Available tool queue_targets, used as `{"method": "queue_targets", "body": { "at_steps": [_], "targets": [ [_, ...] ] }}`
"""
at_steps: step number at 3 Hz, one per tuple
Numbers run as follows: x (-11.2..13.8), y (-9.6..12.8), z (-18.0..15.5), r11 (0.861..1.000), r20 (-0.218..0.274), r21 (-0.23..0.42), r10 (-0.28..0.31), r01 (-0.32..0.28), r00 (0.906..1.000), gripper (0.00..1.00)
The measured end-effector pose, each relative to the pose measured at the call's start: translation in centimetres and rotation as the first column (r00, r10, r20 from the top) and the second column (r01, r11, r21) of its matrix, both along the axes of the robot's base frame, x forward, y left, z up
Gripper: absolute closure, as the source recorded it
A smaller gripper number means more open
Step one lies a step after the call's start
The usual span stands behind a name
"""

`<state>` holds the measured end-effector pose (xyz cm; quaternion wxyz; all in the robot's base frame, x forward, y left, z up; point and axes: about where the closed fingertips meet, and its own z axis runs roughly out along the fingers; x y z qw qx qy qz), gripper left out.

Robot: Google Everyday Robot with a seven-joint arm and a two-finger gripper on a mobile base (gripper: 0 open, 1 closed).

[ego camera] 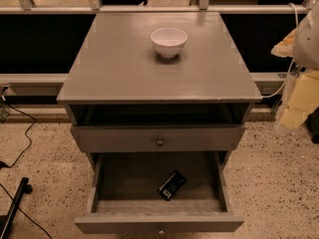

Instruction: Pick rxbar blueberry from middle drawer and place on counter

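The rxbar blueberry (172, 185) lies flat in the pulled-out middle drawer (159, 224), near its front edge, slightly right of centre. A white bowl (169, 41) sits near the middle of the counter. The gripper (299, 103) hangs beyond the counter's right edge; it is open.

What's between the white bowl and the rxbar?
Camera view: bare counter, then the knobbed drawer front, then middle drawer floor to the rxbar blueberry. Claw hangs at right, beside the cabinet.
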<state>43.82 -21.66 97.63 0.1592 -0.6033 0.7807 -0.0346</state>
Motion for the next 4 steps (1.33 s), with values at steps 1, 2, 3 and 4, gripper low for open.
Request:
{"method": "queue_targets", "body": {
  "at_steps": [1,2,3,4],
  "targets": [
    [0.0,0.0,0.0,1.0,0.0,0.0,0.0,0.0,1.0,0.0],
    [0.0,0.7,-1.4,1.0,0.001,0.026,0.005,-0.005,1.0,0.0],
    [-2.3,4.9,-5.5,0.986,0.023,0.145,0.083,-0.086,0.9963,0.0],
    [-4.5,7.3,-12.2,0.947,0.02,0.302,0.113,-0.113,0.9934,0.0]
  ]
}}
